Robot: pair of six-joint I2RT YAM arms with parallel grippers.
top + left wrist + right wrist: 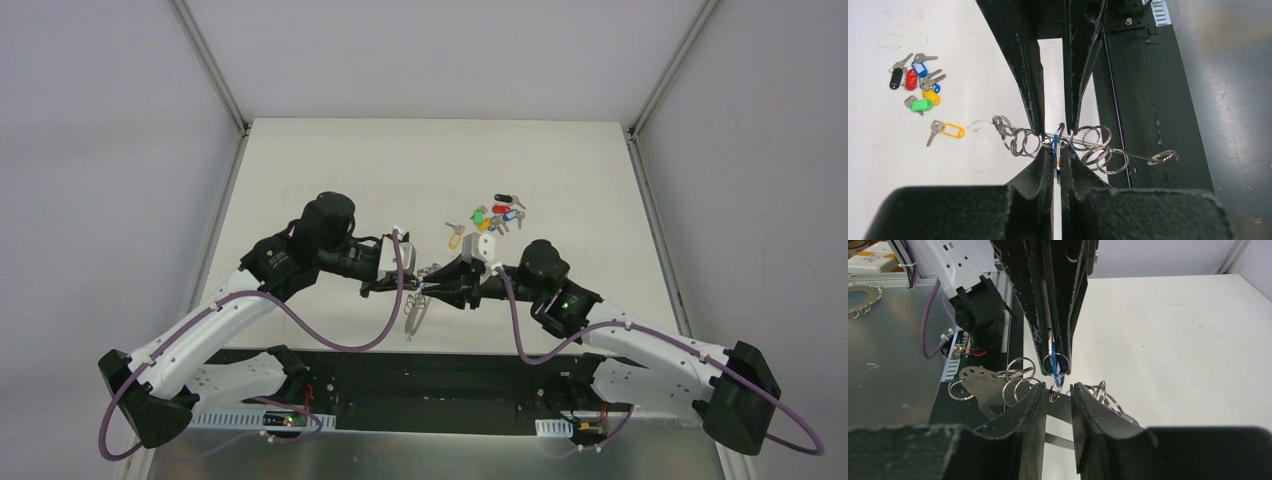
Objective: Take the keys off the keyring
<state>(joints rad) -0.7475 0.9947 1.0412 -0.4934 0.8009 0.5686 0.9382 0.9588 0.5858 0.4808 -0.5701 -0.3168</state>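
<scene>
The keyring (415,312) is a grey metal loop fringed with split rings, held well above the table's front middle between both grippers. My left gripper (403,288) is shut on a thin blue key (1055,146) that hangs from one split ring. In the left wrist view the loop (1140,157) shows edge-on. My right gripper (441,290) faces it, jaws a narrow gap apart with the loop's flat band (1060,404) crossing between them. It is closing on the band. Several loose keys (495,215) with coloured tags lie on the table behind.
The loose keys (918,82) and a yellow-tagged key (950,131) lie left in the left wrist view. The black base rail (1148,75) runs along the table's near edge. A second ringed metal piece (863,297) lies on the steel surface beyond.
</scene>
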